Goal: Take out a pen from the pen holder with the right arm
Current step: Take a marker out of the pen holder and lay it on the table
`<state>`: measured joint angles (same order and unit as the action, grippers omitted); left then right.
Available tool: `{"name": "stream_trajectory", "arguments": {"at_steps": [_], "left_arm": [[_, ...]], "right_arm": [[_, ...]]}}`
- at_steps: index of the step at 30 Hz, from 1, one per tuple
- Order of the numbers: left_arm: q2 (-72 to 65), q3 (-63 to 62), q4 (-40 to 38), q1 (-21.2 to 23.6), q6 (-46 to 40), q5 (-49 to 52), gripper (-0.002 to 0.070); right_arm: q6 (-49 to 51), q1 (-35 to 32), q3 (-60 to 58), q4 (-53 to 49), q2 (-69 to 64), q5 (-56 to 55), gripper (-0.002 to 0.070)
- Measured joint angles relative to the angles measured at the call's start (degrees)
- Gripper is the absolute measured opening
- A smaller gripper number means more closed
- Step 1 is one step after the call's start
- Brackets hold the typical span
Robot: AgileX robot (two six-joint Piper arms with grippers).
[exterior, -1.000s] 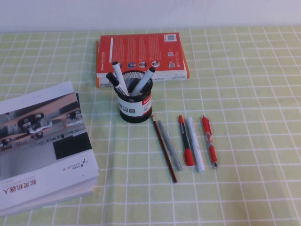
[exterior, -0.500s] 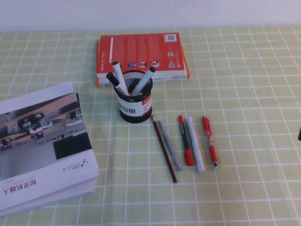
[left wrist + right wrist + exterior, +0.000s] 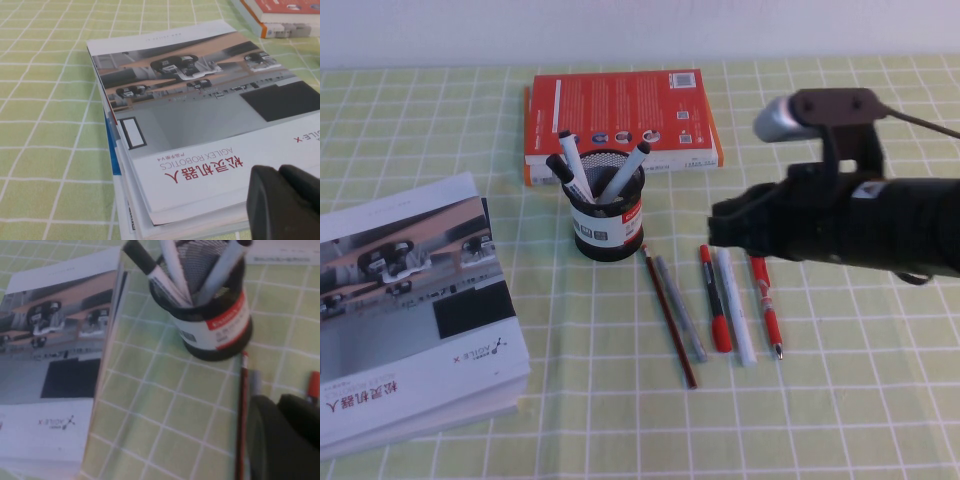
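Observation:
The black mesh pen holder [image 3: 608,222] [image 3: 215,325] stands mid-table with three black-capped white markers [image 3: 625,172] [image 3: 172,270] leaning in it. My right gripper [image 3: 717,228] [image 3: 277,402] hovers just right of the holder, above the pens lying on the cloth. Its fingers are shut with nothing between them. My left gripper [image 3: 280,172] appears only in the left wrist view. It is shut and empty, short of the near edge of the brochure stack [image 3: 200,110].
Several pens lie in a row in front of the holder: a brown pencil [image 3: 670,318], a grey pen [image 3: 682,312], a red marker [image 3: 718,320], a white pen [image 3: 740,325], a red pen [image 3: 768,315]. An orange book [image 3: 620,115] lies behind; the brochure stack [image 3: 405,300] is at the left.
My right arm has swept in from the right edge to hang just right of the holder. Holder, markers and loose pens have not moved.

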<state>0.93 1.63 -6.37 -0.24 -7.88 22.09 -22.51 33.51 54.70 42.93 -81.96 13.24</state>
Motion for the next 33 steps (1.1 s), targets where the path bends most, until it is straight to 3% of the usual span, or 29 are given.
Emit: {"name": "stream_trajectory", "arguments": {"at_steps": [3,6,10,14,33], "left_arm": [[0.0,0.0,0.0,0.0,0.0,0.0,-0.0005],[0.0,0.0,0.0,0.0,0.0,0.0,-0.0005],[0.0,0.0,0.0,0.0,0.0,0.0,-0.0005],[0.0,0.0,0.0,0.0,0.0,0.0,-0.0005],[0.0,0.0,0.0,0.0,0.0,0.0,-0.0005]], "right_arm": [[0.0,2.7,5.2,1.9,-6.1,-3.5,0.0053],[0.0,3.6,8.8,4.7,-10.5,-7.9,0.0145],[0.0,3.8,12.0,9.0,-16.0,-15.3,0.0320],[0.0,4.3,14.9,15.2,-20.0,-19.2,0.0414],[0.0,4.7,31.4,19.2,-34.6,-18.5,0.0418]]}}
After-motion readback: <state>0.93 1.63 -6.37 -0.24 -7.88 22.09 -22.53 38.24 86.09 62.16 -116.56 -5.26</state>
